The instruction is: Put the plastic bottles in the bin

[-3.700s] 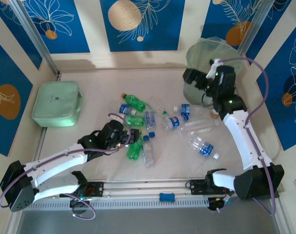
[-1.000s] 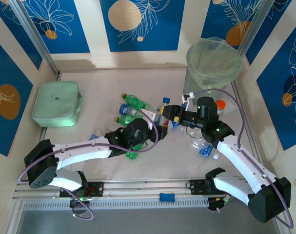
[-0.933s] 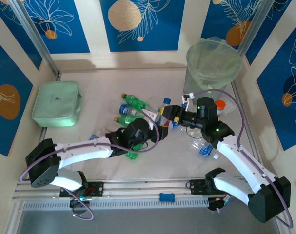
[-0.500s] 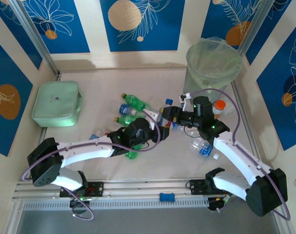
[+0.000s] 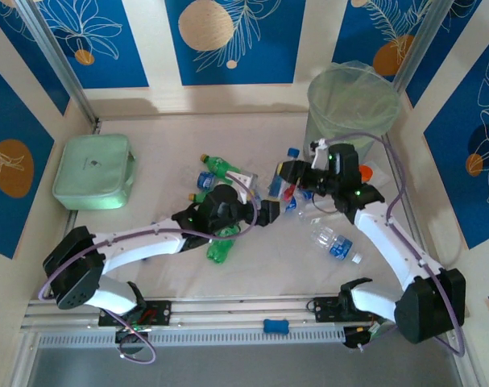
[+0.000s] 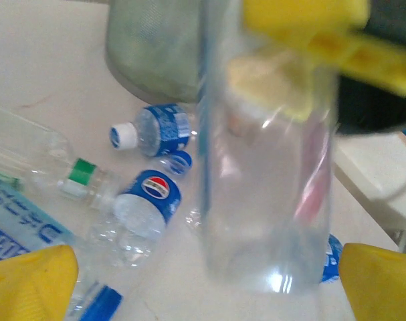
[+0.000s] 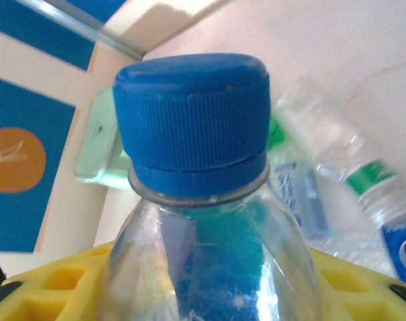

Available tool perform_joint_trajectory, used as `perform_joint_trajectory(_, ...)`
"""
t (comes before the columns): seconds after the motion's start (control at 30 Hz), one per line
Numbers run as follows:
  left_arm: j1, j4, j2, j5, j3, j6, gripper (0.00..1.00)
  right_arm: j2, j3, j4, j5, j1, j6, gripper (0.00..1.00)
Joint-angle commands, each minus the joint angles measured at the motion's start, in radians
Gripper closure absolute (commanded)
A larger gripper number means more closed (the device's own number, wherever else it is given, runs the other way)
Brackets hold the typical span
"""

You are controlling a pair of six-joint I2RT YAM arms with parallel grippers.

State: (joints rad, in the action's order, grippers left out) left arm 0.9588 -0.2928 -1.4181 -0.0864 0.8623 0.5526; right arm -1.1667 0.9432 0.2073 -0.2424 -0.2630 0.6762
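My right gripper (image 5: pixel 291 176) is shut on a clear plastic bottle (image 5: pixel 292 155) with a blue cap (image 7: pixel 192 124), holding it upright above the table. The same bottle (image 6: pixel 266 174) hangs in front of my left wrist camera, with the right gripper's yellow fingers (image 6: pixel 310 30) on its upper part. My left gripper (image 5: pixel 267 211) is open just below and left of it, its fingertips (image 6: pixel 29 281) wide apart and touching nothing. More bottles lie on the table: green ones (image 5: pixel 221 168) (image 5: pixel 219 247) and clear blue-labelled ones (image 5: pixel 333 242) (image 6: pixel 139 214). The bin (image 5: pixel 353 105) stands at the back right.
A flat mint-green box (image 5: pixel 93 171) lies at the far left. A white bottle with an orange cap (image 5: pixel 365 172) stands by the bin's foot. The bin's base (image 6: pixel 152 53) rises behind the scattered bottles. Blue patterned walls close in the table.
The two grippers met over the clear bottle. Now the right gripper has risen toward the back with it, and the left gripper has drawn back a little, open.
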Motion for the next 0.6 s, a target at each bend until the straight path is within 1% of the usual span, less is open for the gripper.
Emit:
perform_joint_trajectory(0.0, -0.041, -0.002, 0.047, -0.031, -0.019, -0.046, 0.01, -0.046, 0.148, 0.078, 0.028, 0.049, -0.088, 0.5)
perform_joint_trajectory(0.1, -0.094, 0.013, 0.057, -0.041, -0.034, -0.062, 0.01, -0.105, 0.278, 0.119, 0.067, 0.081, -0.134, 0.5)
perform_joint_trajectory(0.2, -0.135, 0.015, 0.067, -0.087, -0.064, -0.056, 0.01, -0.164, 0.415, 0.155, 0.106, 0.117, -0.16, 0.51)
perform_joint_trajectory(0.27, -0.16, 0.014, 0.073, -0.112, -0.09, -0.045, 0.01, -0.196, 0.485, 0.148, 0.126, 0.145, -0.163, 0.51)
perform_joint_trajectory(0.4, -0.208, 0.016, 0.085, -0.11, -0.138, -0.023, 0.01, -0.266, 0.606, 0.107, 0.187, 0.209, -0.149, 0.51)
perform_joint_trajectory(0.47, -0.231, 0.007, 0.09, -0.09, -0.165, 0.006, 0.01, -0.301, 0.647, 0.074, 0.219, 0.234, -0.144, 0.51)
perform_joint_trajectory(0.57, -0.258, -0.015, 0.095, -0.047, -0.205, 0.041, 0.01, -0.351, 0.698, 0.03, 0.298, 0.257, -0.156, 0.51)
